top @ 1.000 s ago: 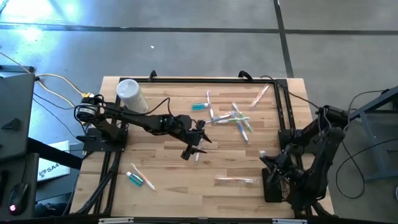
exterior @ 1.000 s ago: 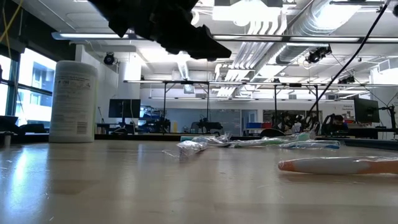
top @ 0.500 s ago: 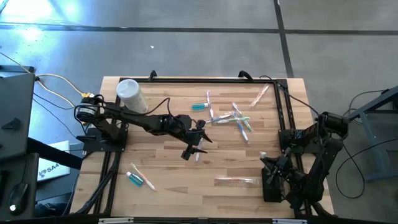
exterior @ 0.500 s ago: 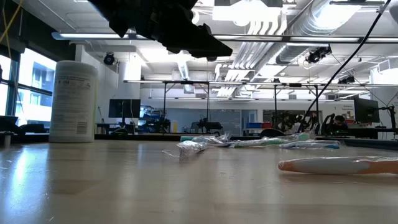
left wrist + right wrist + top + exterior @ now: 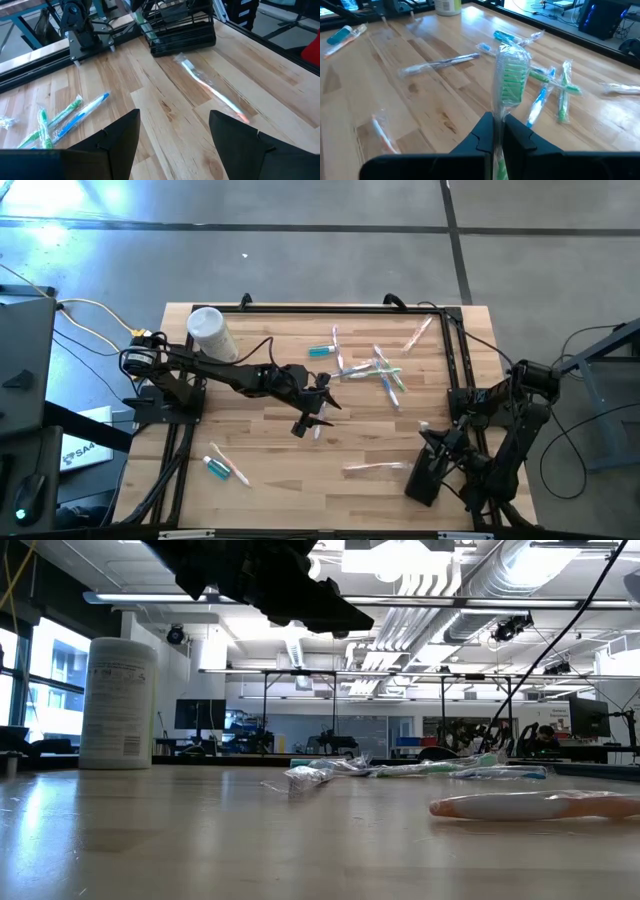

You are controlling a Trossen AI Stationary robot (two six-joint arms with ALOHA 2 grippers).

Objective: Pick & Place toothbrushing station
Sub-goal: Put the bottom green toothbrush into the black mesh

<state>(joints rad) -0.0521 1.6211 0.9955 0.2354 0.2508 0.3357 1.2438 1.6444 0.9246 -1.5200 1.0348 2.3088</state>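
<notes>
My right gripper (image 5: 496, 131) is shut on a clear-wrapped green toothbrush (image 5: 511, 82); it hovers at the near right of the table (image 5: 428, 435), just beyond the black wire-mesh holder (image 5: 421, 478). The holder lies slanted on the wood. A wrapped orange-tipped toothbrush (image 5: 378, 469) lies flat beside it on the left. My left gripper (image 5: 318, 412) hangs open over the table's middle, touching nothing. Several wrapped toothbrushes (image 5: 380, 370) lie crossed at the far middle. One teal toothpaste tube (image 5: 320, 351) lies at the far middle, another (image 5: 215, 468) at the near left. My right gripper pinches the wrapped toothbrush between its two fingers just behind the green bristle head, at the neck (image 5: 499, 112). The brush runs lengthwise between the fingers, its head (image 5: 512, 75) sticking out past the fingertips. It is lifted clear of the table.
A white wipes canister (image 5: 212, 333) stands at the far left. One more wrapped toothbrush (image 5: 420, 332) lies at the far right. Black frame rails (image 5: 455, 365) run along the table's right and far edges. Bare wood lies between the left gripper and the near edge.
My right gripper has sunk a little by the holder. The black holder has turned, its near end swinging toward the table's left. The orange-tipped wrapped toothbrush beside it has slid slightly toward the left.
</notes>
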